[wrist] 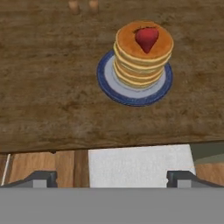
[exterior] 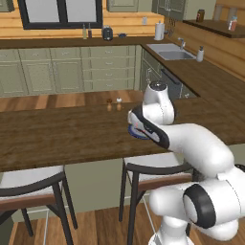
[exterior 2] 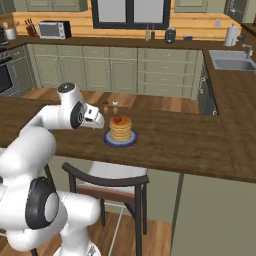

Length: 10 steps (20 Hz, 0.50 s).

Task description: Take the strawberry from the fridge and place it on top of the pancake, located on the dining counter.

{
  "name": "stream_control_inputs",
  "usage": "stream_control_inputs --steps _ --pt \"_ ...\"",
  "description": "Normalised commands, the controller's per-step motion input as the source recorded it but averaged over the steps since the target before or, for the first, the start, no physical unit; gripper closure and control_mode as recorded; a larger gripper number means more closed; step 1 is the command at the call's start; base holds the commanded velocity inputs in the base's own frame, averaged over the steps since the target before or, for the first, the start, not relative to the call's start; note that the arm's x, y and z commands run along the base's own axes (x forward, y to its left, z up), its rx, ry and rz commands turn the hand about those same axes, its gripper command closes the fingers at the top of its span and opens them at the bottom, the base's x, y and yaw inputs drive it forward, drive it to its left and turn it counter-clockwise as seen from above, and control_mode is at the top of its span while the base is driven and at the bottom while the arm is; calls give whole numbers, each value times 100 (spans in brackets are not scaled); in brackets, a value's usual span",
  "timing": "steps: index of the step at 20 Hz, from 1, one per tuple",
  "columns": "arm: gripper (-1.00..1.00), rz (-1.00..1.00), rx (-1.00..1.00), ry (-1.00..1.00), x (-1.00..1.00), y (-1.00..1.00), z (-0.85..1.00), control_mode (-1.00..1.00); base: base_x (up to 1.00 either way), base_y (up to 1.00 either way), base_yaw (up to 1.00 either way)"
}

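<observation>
The gripper [wrist: 112,177] stands wide apart and holds nothing; its two dark fingertips [wrist: 40,178] rise at the lower corners of the hand view, over the grey seat of a stool [wrist: 140,165] below the counter's edge. Ahead of the gripper and a little to its right, well clear of the fingers, the strawberry [wrist: 146,38] lies on top of the pancake stack [wrist: 142,57], red against the golden top cake. The stack sits on a blue-rimmed plate [wrist: 109,85], which rests on the dining counter [wrist: 48,96], near its front edge. Farther on past the plate, two small shakers [exterior 2: 110,107] stand side by side on the same counter. In the right base view the arm's wrist [exterior 2: 75,114] hangs just beside the plate, on its left, apart from the pancakes.
</observation>
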Motion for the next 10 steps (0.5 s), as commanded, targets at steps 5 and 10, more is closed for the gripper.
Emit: stream_control_inputs --steps 5,10 --pt "-100 4 0 5 -93 74 21 -100 0 0 0" --pt "-100 11 -5 17 -86 65 35 -100 0 0 0"
